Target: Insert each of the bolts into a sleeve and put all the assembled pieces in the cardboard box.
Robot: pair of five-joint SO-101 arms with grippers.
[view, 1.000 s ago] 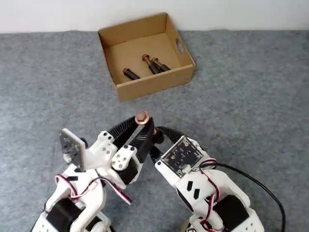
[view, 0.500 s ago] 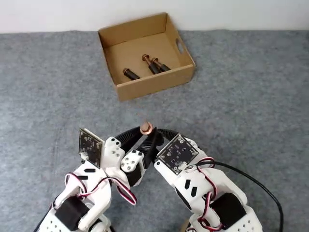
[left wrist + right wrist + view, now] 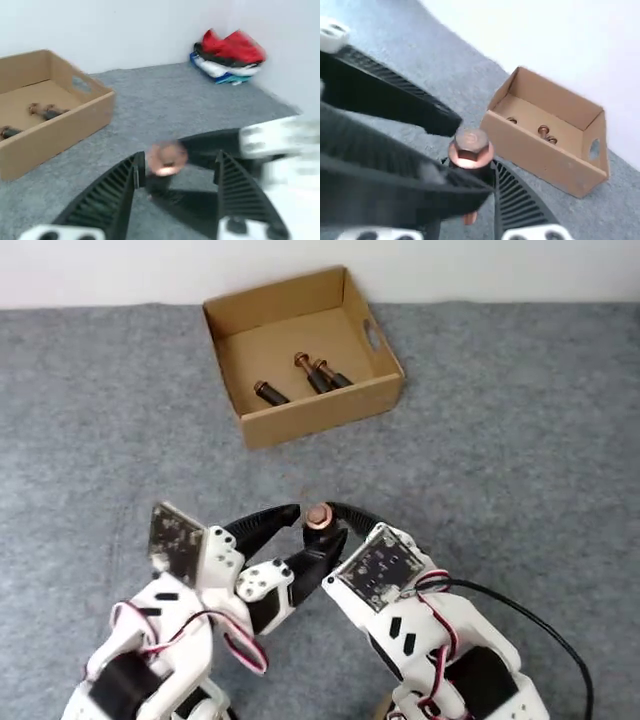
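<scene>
A copper-headed bolt (image 3: pixel 318 515) stands upright with a dark sleeve (image 3: pixel 472 171) around its shank. My right gripper (image 3: pixel 324 527) is shut on this piece well above the grey carpet, near the arms. My left gripper (image 3: pixel 316 528) is open, one finger on each side of the piece and not gripping it; its wrist view shows the bolt head (image 3: pixel 165 157) between its spread fingers (image 3: pixel 122 182). The cardboard box (image 3: pixel 320 410) sits farther back and holds three assembled pieces (image 3: pixel 270 392), (image 3: pixel 306 370), (image 3: pixel 334 376).
Grey carpet (image 3: pixel 520 440) covers the table, with open room between the arms and the box and to the right. A white wall runs behind the box. A pile of coloured cloth (image 3: pixel 227 52) lies by the wall in the left wrist view.
The bolt has come nearer and to the right, into the sleeve in my right gripper. My left gripper, earlier closed against the piece, has opened and drawn back.
</scene>
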